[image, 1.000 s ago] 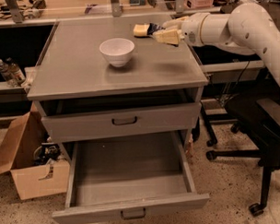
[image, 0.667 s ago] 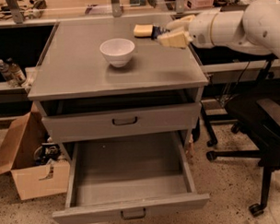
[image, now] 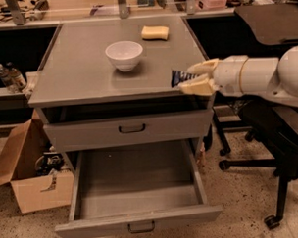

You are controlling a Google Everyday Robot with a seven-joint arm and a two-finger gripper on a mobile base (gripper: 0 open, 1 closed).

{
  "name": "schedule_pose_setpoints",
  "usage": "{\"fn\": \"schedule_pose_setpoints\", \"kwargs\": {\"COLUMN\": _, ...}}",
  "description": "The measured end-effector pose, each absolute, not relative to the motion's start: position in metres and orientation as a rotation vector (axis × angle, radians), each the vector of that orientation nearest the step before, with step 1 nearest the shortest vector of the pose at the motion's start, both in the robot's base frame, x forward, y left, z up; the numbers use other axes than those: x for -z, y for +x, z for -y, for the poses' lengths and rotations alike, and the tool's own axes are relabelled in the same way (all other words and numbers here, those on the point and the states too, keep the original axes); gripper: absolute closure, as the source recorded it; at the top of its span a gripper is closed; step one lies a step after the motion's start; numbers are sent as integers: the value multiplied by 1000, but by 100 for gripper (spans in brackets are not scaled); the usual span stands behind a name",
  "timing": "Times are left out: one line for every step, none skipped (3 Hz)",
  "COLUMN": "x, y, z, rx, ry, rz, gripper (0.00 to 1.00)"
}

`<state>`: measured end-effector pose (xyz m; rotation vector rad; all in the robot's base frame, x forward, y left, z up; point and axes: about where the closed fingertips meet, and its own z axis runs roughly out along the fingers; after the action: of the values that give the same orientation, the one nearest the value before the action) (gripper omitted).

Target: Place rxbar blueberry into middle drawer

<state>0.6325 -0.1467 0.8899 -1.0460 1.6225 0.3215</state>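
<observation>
dark rxbar blueberry (image: pixel 178 77) held in gripper (image: pixel 186 79) at countertop (image: pixel 78 69) corner, middle drawer (image: pixel 136 187) open

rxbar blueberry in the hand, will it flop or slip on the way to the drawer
The rxbar blueberry sticks out from the hand at the front edge of the cabinet without drooping, so it is probably fairly stiff and light. It seems pinched near one end, and a wrapper may be slick, so it could slip. It looks flat, so it is unlikely to roll.

White bowl (image: pixel 123 54) upright mid-bench (image: pixel 79 79); yellow sponge (image: pixel 155 33) near back edge. Cardboard box (image: pixel 28 179) on floor, left. Black office chair (image: pixel 282 131) right, behind claw (image: pixel 186 78) at bench's front-right corner.
</observation>
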Motion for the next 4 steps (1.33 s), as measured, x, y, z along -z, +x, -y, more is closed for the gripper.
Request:
{"fn": "schedule_pose_setpoints", "kwargs": {"x": -853, "y": 614, "z": 141, "rx": -359, "ry": -1069, "rz": -1677, "gripper": 100}}
{"fn": "schedule_pose_setpoints", "kwargs": {"x": -852, "y": 614, "z": 141, "rx": -360, "ry": -1069, "rz": -1677, "gripper": 100}}
{"fn": "schedule_pose_setpoints", "kwargs": {"x": -798, "y": 589, "z": 123, "rx": -454, "ry": -1098, "rz": -1704, "gripper": 100}}
{"fn": "schedule_pose_setpoints", "kwargs": {"x": -728, "y": 553, "z": 109, "rx": -533, "ry": -1080, "rz": -1752, "gripper": 100}}
